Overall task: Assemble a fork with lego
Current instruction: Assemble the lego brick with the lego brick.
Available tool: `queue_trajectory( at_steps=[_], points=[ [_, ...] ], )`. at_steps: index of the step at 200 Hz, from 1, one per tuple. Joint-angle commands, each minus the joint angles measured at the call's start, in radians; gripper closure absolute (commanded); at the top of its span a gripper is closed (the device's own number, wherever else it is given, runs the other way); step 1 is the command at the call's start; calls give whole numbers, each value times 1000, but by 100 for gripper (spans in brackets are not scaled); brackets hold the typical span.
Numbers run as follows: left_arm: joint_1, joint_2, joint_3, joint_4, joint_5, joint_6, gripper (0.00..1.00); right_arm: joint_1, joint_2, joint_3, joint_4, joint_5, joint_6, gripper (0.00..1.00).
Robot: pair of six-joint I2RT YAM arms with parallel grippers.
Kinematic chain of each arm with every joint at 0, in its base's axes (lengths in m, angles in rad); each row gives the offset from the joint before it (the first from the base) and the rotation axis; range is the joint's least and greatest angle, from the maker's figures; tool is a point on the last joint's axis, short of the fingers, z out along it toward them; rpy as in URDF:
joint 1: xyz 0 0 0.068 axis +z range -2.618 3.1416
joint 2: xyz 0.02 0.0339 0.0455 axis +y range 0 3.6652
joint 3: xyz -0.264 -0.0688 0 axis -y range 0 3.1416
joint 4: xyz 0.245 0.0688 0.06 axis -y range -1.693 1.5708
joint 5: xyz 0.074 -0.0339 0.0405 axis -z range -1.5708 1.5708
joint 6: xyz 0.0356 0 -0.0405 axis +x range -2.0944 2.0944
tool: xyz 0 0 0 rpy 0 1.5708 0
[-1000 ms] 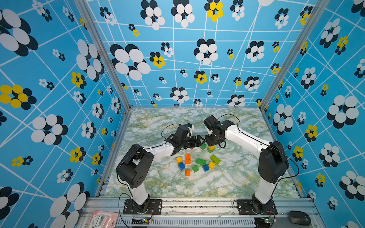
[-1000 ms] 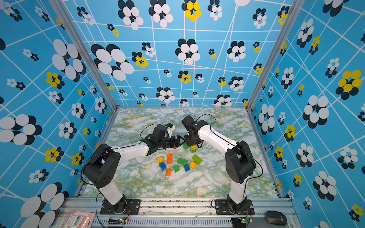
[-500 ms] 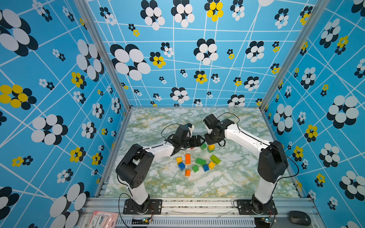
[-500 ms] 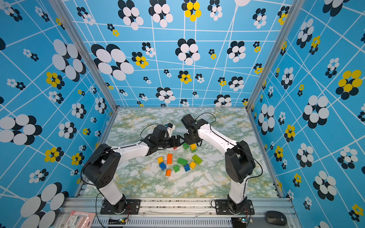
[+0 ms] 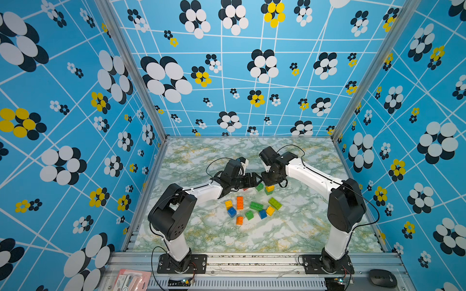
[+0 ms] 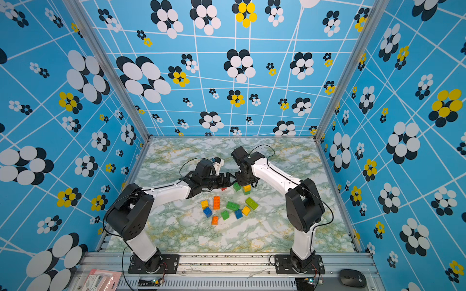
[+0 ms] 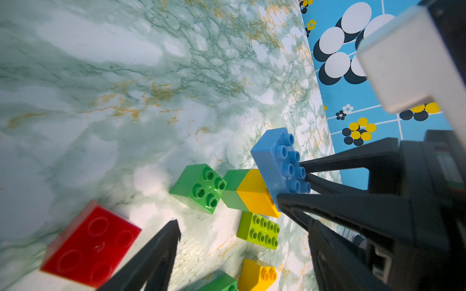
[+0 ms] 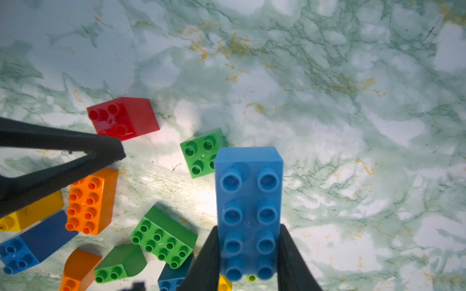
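Assembly is barely beginning (only a yellow-on-green stack (image 7: 249, 192) is looking joined). The right end effector (image 8: 248, 230) is clamping a blue brick (image 8: 248, 189) over that stack; the left end effector (image 5: 254, 180) is gaping empty beside it; remaining lego (image 5: 256, 206) is lying loose nearby on the surface (image 8: 353, 75)

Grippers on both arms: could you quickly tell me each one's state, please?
Left gripper: open, holding nothing.
Right gripper: shut on the oblong light-blue studded plastic brick.
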Motion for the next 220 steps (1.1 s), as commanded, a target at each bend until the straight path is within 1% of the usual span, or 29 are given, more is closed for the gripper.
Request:
queue_trajectory(
  at_steps=[1, 96, 131, 180, 220],
  points=[
    [-4, 11, 13, -4, 7, 22, 17, -9, 33, 19, -50, 9, 16, 100],
    [-4, 5, 5, -3, 5, 22, 17, -9, 71, 24, -69, 15, 38, 100],
    [-8, -6, 5, -9, 1, 25, 17, -8, 63, 10, -51, 16, -1, 100],
    [-16, -12, 3, -8, -6, 23, 17, -8, 30, -60, -6, 7, -53, 100],
    [-19, -11, 3, -10, -7, 23, 17, -9, 33, -63, -9, -4, 7, 100]
  ],
)
